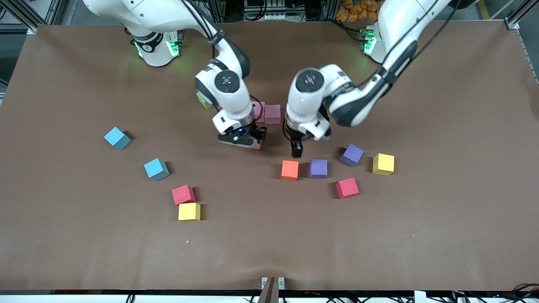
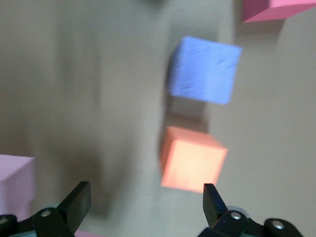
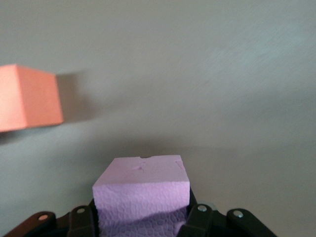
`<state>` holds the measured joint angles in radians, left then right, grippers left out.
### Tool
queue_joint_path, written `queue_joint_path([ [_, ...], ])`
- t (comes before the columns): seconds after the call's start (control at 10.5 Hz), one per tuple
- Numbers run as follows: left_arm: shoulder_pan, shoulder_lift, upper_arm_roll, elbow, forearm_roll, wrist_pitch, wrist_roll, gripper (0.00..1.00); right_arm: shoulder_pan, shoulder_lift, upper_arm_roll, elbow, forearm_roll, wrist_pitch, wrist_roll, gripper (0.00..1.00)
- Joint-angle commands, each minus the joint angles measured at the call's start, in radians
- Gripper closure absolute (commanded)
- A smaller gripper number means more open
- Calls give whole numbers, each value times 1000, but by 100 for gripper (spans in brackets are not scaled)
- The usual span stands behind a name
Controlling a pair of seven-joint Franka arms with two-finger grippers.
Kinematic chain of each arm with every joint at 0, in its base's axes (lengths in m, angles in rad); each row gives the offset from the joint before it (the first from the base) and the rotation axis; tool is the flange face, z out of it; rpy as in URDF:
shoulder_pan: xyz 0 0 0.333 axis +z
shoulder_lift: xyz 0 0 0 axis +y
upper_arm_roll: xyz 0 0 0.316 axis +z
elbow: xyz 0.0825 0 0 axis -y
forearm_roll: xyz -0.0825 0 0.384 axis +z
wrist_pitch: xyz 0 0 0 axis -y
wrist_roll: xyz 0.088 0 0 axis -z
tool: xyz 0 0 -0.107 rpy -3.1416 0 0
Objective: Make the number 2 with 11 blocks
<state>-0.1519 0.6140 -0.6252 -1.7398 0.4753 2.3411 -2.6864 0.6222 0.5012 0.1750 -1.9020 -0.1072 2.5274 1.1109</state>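
Right gripper [image 1: 248,141] is clamped on a pink cube [image 3: 142,192], held low over the table [image 1: 442,235] just in front of two other pink cubes [image 1: 272,114]; those two sit side by side and touching, one partly hidden by the wrist, and are judged to be the start of the number 2's top row; the held cube is probably meant to go beside or below them, which would explain the low carry so close to that pair; whether it rests on the table cannot be told. A green cube [image 1: 204,101] is tucked under the right arm, toward that arm's base; it is not one of the eleven. Left gripper [image 1: 297,150] hangs with fingers [image 2: 76,202] spread wide and nothing between them, just above an orange cube [image 1: 290,170]; a purple cube [image 1: 318,168] lies right beside the orange one; the stance over the orange cube suggests it is the next pick. Further out toward the left arm's end: a second purple cube [image 1: 352,155], a yellow cube [image 1: 383,164], a red cube [image 1: 347,187]. Toward the right arm's end, well apart: a red cube touching a yellow cube [image 1: 189,211], and two blue cubes [image 1: 156,169]. The digit is judged barely begun; most blocks lie loose.
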Motion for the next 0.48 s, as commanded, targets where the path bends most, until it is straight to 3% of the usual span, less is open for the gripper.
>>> queue_joint_path([
  [0.0, -40, 143, 70, 150, 23, -19, 72, 0, 63, 71, -8, 83, -11, -15, 110, 73],
  [0.38, -49, 190, 82, 164, 11, -19, 285, 0, 100, 97, -9, 90, -11, -18, 116, 73],
])
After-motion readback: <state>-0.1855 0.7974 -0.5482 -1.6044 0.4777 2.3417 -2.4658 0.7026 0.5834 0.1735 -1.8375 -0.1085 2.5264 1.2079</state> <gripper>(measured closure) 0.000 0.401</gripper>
